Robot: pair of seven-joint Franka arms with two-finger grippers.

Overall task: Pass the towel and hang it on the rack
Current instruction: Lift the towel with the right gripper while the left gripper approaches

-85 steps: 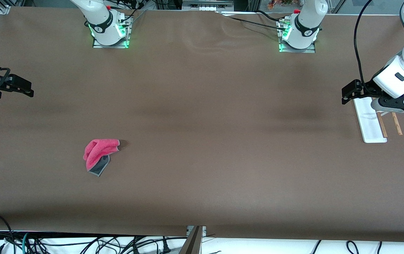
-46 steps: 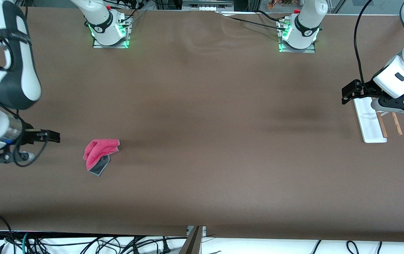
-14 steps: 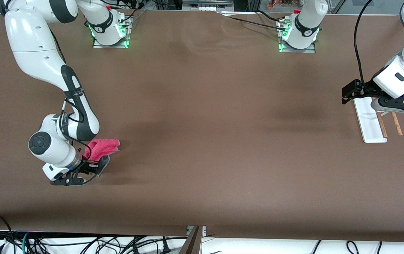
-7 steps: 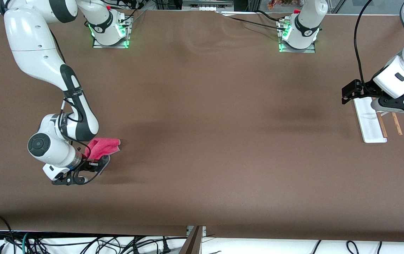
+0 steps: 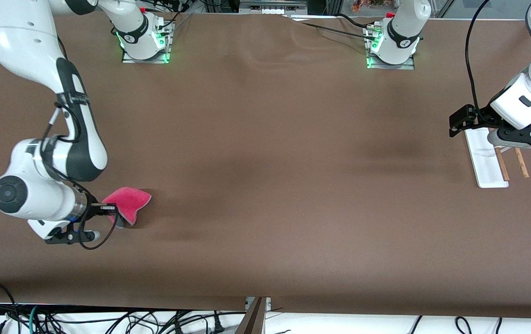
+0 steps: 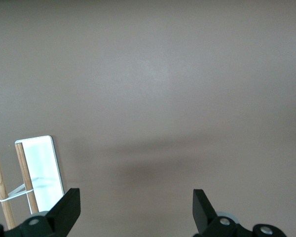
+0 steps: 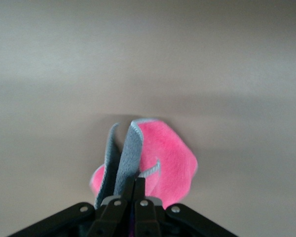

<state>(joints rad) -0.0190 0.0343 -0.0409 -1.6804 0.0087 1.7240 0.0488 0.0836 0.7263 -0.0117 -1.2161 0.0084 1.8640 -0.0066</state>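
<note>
The pink-red towel [image 5: 128,203] with its grey patch hangs from my right gripper [image 5: 109,208], which is shut on it and holds it a little above the table at the right arm's end. In the right wrist view the towel [image 7: 165,160] droops past the closed fingertips [image 7: 136,186], grey edge showing. The rack [image 5: 488,157], a white base with two brown rods, stands at the left arm's end. My left gripper [image 5: 455,124] hovers over the rack, open and empty. The left wrist view shows the rack [image 6: 39,170] beside the open gripper [image 6: 135,210].
The brown table [image 5: 265,185] stretches wide between the towel and the rack. Both arm bases [image 5: 144,41] stand along the edge farthest from the front camera. Cables [image 5: 107,320] hang below the nearest edge.
My right gripper closed on the towel and lifted it off the table, pulling it slightly toward the right arm's end. The left arm has not moved.
</note>
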